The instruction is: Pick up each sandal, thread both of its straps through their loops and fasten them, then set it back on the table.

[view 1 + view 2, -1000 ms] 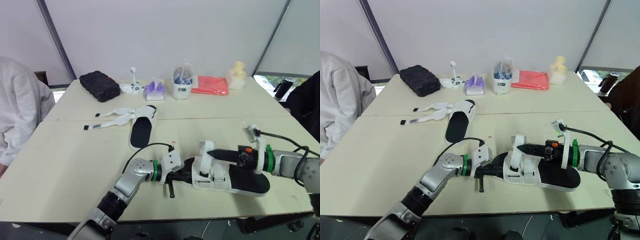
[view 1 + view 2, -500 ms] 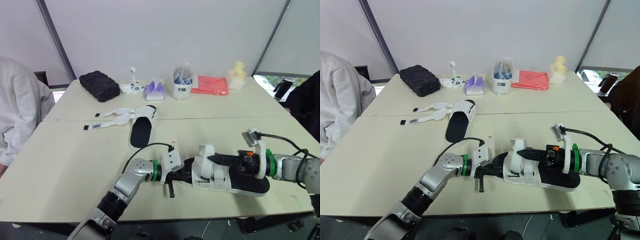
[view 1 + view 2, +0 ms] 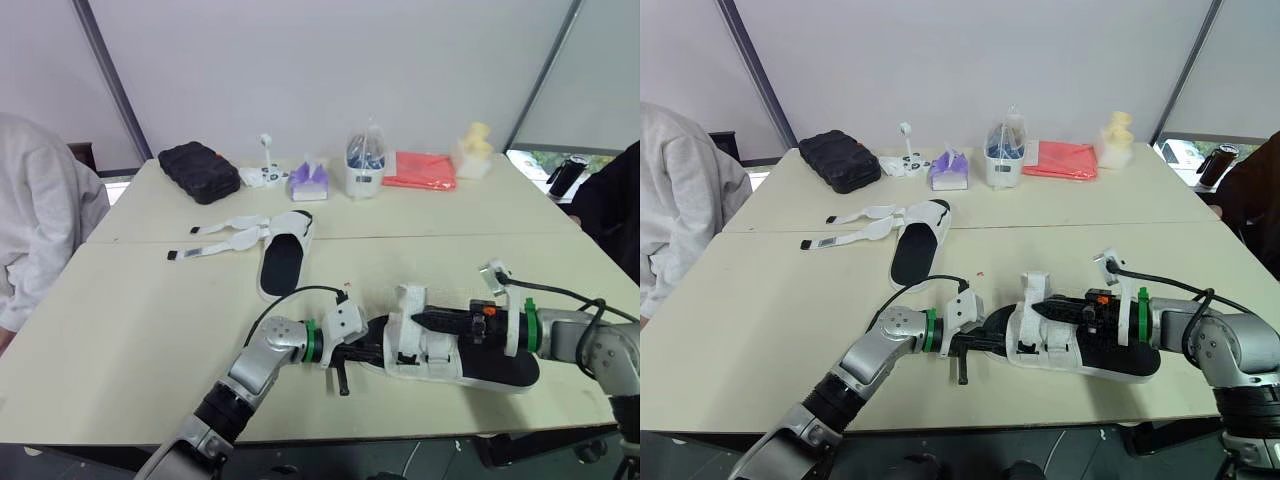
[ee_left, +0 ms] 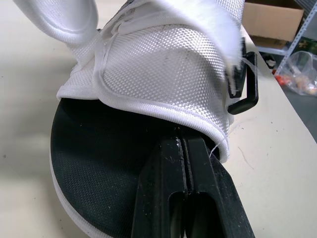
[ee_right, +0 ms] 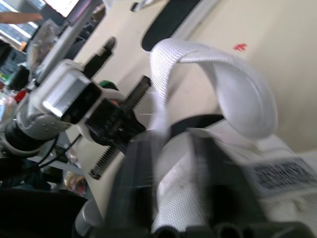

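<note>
The near sandal (image 3: 500, 368), black-soled with white straps, lies on the table's front edge. My left gripper (image 3: 366, 346) is shut at its toe end. In the left wrist view the fingertips (image 4: 179, 144) press together on the insole, tucked under the front strap's hem beside a black buckle (image 4: 245, 87). My right gripper (image 3: 415, 318) reaches in from the heel side over the rear strap, slightly open around a white strap (image 5: 223, 84) that arches up between the two grippers. A second sandal (image 3: 283, 262) lies further back, its straps (image 3: 225, 236) spread out flat to the left.
Along the back of the table are a black case (image 3: 198, 170), a tissue pack (image 3: 308, 180), a clear container (image 3: 365, 165), a red bag (image 3: 420, 170) and a yellow object (image 3: 473, 150). One person in white (image 3: 40, 220) sits at the left, another in dark clothing (image 3: 615, 210) at the right.
My right gripper has sunk a little and begun to open. The left arm and the far sandal have not moved.
</note>
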